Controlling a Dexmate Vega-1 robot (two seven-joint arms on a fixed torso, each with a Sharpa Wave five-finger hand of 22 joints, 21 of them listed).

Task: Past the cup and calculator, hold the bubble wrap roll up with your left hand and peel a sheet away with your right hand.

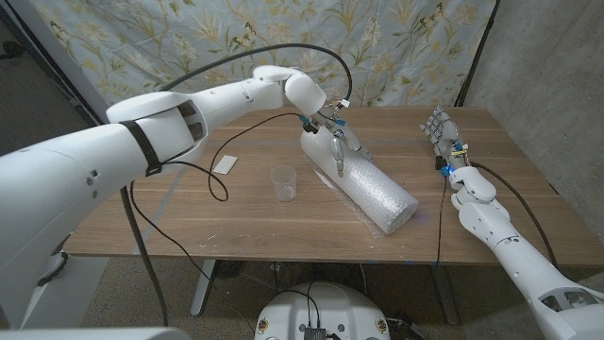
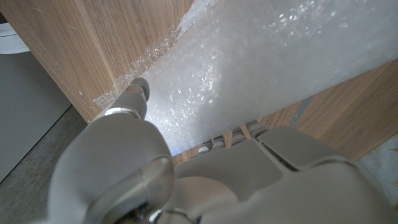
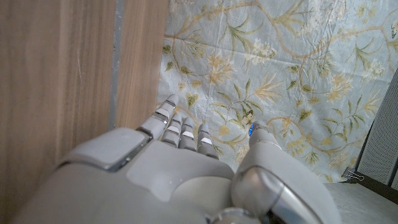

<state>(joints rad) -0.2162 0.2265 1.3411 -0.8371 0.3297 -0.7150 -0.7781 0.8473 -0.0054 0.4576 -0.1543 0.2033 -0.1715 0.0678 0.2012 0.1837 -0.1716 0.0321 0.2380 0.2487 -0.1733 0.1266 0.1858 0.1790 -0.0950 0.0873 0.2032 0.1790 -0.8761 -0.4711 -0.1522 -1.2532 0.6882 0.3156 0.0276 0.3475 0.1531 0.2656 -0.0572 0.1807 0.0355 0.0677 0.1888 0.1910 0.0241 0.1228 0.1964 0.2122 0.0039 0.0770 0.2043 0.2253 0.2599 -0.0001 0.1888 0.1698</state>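
The far end of the bubble wrap roll (image 1: 363, 184) is hidden under the left hand (image 1: 332, 127), so the contact of its fingers (image 1: 337, 156) cannot be told. Beyond those fingers, a small pale object (image 1: 226, 163) is too small to identify.

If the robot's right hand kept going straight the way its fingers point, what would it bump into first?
Probably the flowery cloth hanging behind the table. The right hand stands near the table's far edge, fingers pointing toward the backdrop, with nothing between them in the right wrist view. Depth is hard to judge.
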